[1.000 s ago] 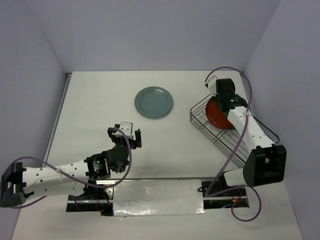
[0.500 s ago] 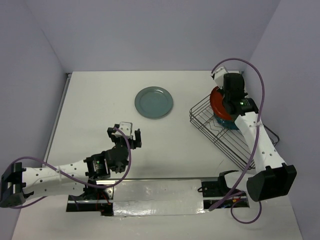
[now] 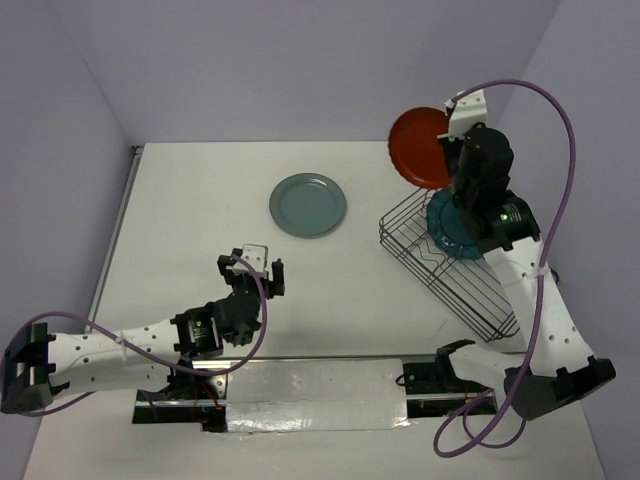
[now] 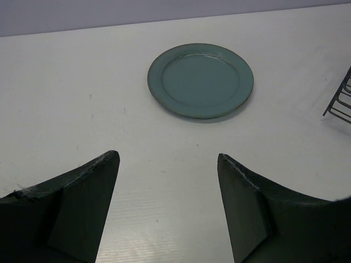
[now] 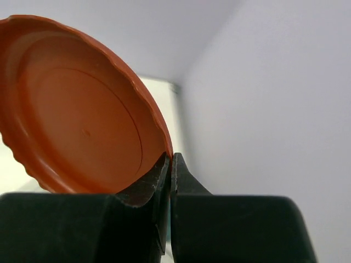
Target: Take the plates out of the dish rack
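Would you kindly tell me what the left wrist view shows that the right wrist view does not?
Only the left wrist view shows the smooth pale grey-green round plate lying flat on the white table, a corner of the dark wire dish rack, and the left gripper, open and empty. Only the right wrist view shows the red-orange round plate, its rim pinched in the shut right gripper. Both share the pale wall and some of the table.

The red-orange plate (image 5: 82,120) looks smooth, glossy; the dish rack (image 3: 455,287) is dark wire.
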Robot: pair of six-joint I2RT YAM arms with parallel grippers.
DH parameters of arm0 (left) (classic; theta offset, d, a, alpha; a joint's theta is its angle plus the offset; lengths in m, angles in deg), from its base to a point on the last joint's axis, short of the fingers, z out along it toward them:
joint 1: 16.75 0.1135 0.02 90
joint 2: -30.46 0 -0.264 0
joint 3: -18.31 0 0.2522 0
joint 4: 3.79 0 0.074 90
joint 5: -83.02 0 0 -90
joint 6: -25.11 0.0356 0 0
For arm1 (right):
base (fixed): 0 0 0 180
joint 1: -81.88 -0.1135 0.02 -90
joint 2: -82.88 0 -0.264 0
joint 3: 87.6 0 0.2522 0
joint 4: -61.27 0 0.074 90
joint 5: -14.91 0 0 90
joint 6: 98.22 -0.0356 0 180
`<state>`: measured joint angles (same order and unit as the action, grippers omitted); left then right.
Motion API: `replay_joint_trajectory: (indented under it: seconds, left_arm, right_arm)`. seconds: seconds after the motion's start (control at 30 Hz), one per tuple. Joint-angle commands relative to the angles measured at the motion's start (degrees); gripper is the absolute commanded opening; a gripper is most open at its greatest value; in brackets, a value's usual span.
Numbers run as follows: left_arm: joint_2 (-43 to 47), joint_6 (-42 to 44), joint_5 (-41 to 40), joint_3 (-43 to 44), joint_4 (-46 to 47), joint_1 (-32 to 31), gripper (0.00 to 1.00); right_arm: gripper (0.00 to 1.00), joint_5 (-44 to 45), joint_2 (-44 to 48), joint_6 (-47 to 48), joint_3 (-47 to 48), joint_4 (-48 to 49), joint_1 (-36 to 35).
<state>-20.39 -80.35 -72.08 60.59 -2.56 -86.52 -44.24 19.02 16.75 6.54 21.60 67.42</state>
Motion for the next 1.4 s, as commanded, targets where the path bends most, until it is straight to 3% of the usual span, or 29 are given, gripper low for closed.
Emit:
replay_joint_trajectory:
  seconds: [0.0,0.17,0.47,0.7,1.07,1.37]
  left_arm:
    - [1.8,-1.33,-0.47,1.99,1.98,-0.01,0.84]
    - [5.75,-0.8,-0.82,-0.38,4.08,0.08,0.85]
    - [5.86,0.0,-5.29,-1.62,5.85,-0.01,0.86]
    - [4.0,-1.59,-7.94,-0.03,3.65,0.08,0.87]
    - [6.47,-0.71,-6.53,-1.79,5.49,0.08,0.88]
    - [3.57,-1.15,-5.74,-0.04,4.09,-0.01,0.89]
  right_arm:
    - [0.0,-4.73,-4.07,-16.94,5.47,0.08,-5.04]
    - [0.0,-18.43,-9.09,-35.92,5.67,-2.04,-11.63]
    - [0.0,-20.3,-18.67,-51.14,-3.37,-1.25,-27.27]
    - [0.0,-23.99,-21.31,-60.99,-13.05,1.13,-30.8]
    - [0.0,-19.53,-21.75,-74.01,-26.41,5.43,-36.16]
    - [0.0,-9.68,-23.78,-81.39,-28.87,2.7,-36.61]
